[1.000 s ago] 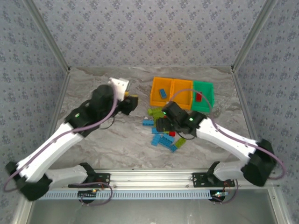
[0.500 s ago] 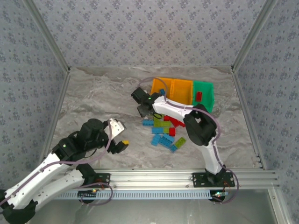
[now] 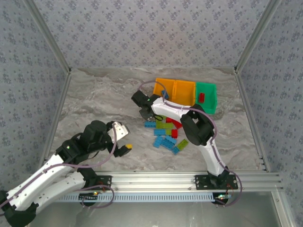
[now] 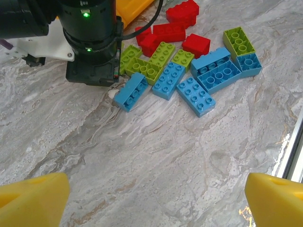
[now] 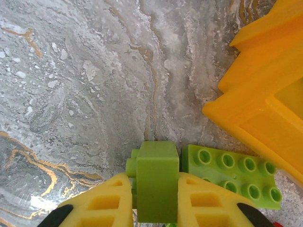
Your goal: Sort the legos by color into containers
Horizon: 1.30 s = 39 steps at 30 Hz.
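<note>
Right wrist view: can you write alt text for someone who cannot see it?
The right gripper, yellow-fingered, is shut on a lime green brick over a grey marble tabletop. A second lime green brick lies flat just right of it, beside the corner of an orange bin.

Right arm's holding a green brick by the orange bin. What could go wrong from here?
The green brick sticks out past the right jaws' tips, so it might twist or slip on lifting. A second green brick lies right beside it and could get dragged along. The orange bin is close; a swing could knock it.
</note>
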Tool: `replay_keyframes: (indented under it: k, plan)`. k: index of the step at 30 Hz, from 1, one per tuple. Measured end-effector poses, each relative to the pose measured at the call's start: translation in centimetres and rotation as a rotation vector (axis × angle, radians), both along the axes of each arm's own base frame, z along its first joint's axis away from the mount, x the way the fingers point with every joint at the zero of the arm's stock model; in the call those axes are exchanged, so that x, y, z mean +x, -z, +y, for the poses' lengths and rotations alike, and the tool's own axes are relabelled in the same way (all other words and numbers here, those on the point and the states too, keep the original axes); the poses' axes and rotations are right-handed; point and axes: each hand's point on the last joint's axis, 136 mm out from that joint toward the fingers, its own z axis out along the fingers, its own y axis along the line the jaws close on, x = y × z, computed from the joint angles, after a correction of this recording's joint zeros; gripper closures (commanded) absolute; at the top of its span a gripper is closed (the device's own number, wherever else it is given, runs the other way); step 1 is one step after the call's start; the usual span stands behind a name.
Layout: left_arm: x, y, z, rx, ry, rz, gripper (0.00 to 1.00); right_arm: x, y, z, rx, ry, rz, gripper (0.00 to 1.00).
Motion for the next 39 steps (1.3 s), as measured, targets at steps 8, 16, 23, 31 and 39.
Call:
replay_keyframes:
  k: [8, 16, 23, 31, 39]
  plan:
    - [0.0, 0.0, 0.0, 0.0, 0.0, -0.002, 0.01, -1.9, -8.3, -2.1, 0.15, 0.016, -0.14, 0.79]
    - [0.4, 0.3, 0.2, 0.009, -0.012, 0.0, 0.01, 0.5, -20.2, -13.1, 0.393, 0.277, -0.52, 0.78]
    - [0.6, 0.9, 0.1, 0.021, -0.014, 0.018, 0.01, 5.1, -11.0, -20.4, 0.327, 0.481, -0.367, 0.78]
    - [0.7, 0.8, 0.0, 0.015, -0.014, 0.015, 0.01, 8.0, -6.7, -18.9, 0.361, 0.493, -0.226, 0.59]
    - [1.3, 0.8, -0.2, -0.005, -0.053, 0.046, 0.03, 7.2, -11.3, -19.0, 0.423, 0.486, -0.261, 0.55]
